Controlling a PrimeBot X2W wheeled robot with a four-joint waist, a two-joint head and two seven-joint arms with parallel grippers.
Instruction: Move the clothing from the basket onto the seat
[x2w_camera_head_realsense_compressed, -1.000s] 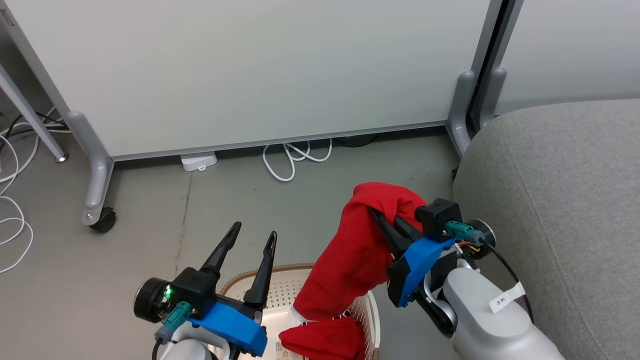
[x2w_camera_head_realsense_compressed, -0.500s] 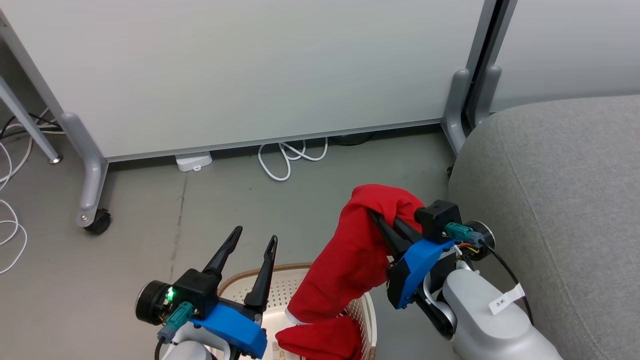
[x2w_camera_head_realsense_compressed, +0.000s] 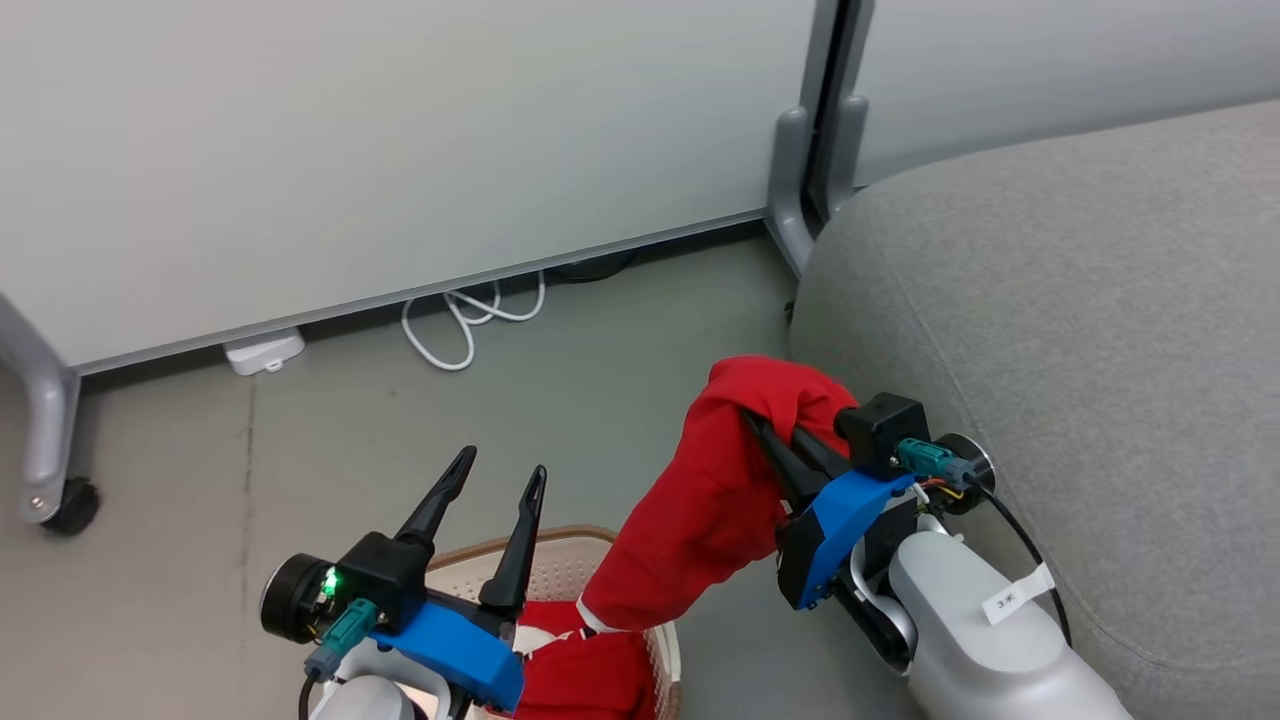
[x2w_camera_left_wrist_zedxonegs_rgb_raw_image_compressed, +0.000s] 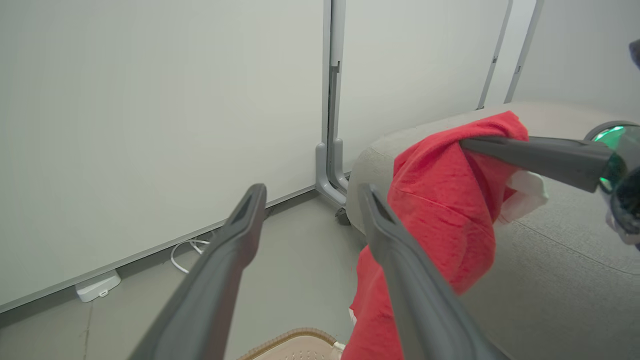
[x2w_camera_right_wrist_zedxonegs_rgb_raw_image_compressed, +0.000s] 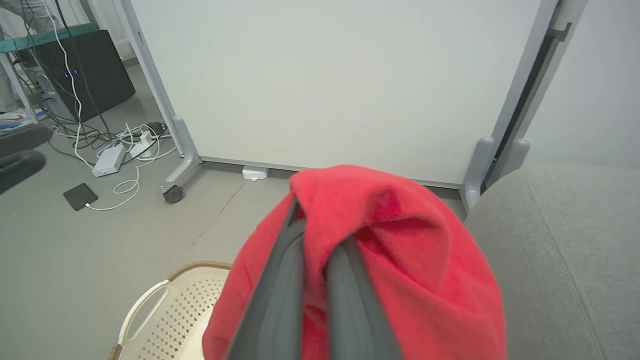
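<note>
- We see the right end effector (x2w_camera_head_realsense_compressed: 765, 432) clamped on the plain red garment (x2w_camera_head_realsense_compressed: 700, 500); its two dark fingers press together, and the fabric drapes over their tips
- The garment hangs from that grip above the floor (x2w_camera_head_realsense_compressed: 300, 430), just beside the rounded edge of the seat (x2w_camera_head_realsense_compressed: 1080, 300) and not resting on it; its white-cuffed lower end reaches down to the right side of the basket (x2w_camera_head_realsense_compressed: 565, 570)
- A second red garment (x2w_camera_head_realsense_compressed: 590, 680) lies inside the basket, partly hidden behind the blue body of the left arm; we cannot tell whether the hanging cuff touches it
- The left end effector (x2w_camera_head_realsense_compressed: 504, 461) holds nothing; its fingers stand wide apart and point up the head view, over the basket's woven-look rim
- In the left wrist view, the held garment shows to the right of that arm's own fingers, with the grey seat behind it
- Behind everything stands a pale partition panel (x2w_camera_head_realsense_compressed: 400, 150) on grey legs; a white cable (x2w_camera_head_realsense_compressed: 470, 320) lies coiled on the floor at its foot
</note>
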